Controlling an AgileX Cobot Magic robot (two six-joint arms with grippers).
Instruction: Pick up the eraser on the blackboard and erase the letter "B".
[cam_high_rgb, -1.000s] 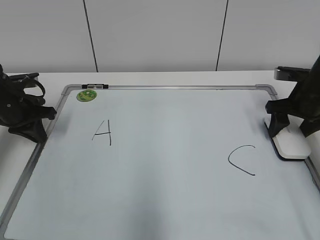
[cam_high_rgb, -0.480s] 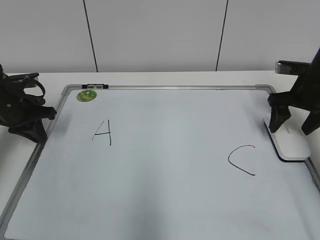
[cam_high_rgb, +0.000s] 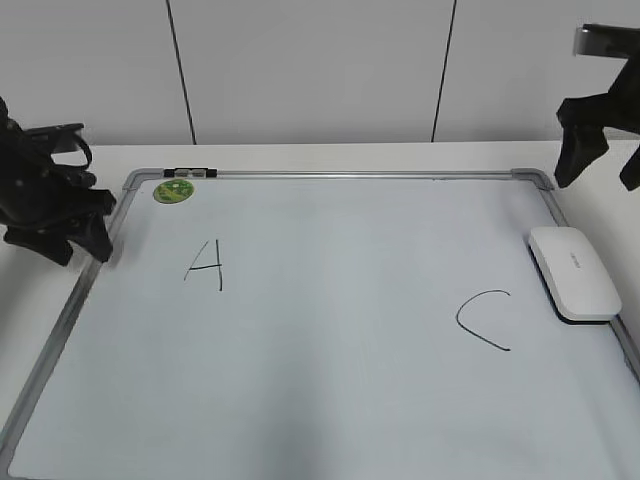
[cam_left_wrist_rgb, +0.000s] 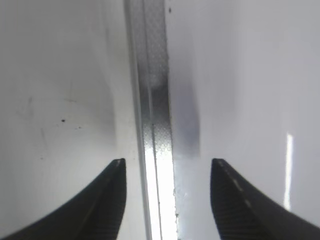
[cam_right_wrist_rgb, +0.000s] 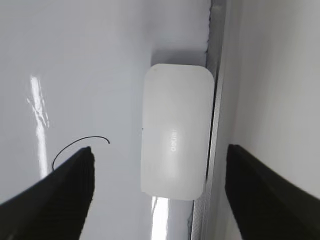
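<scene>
Eraser (cam_high_rgb: 574, 272) lies flat on the blackboard (cam_high_rgb: 330, 400) against its right frame, directly below the right jaws (cam_high_rgb: 598, 150), which hang wide apart, empty and well clear; no "B" shows between the "A" (cam_high_rgb: 206, 265) and the "C" (cam_high_rgb: 484, 320), so the wipe looks done. Left jaws (cam_high_rgb: 62, 232) are spread too, holding nothing, straddling the left frame rail. Risk, as I judge it: a right descent off-centre would land one finger on the frame or desk (cam_high_rgb: 300, 155), and a stray sweep would smear the "C" just left of the eraser.
</scene>
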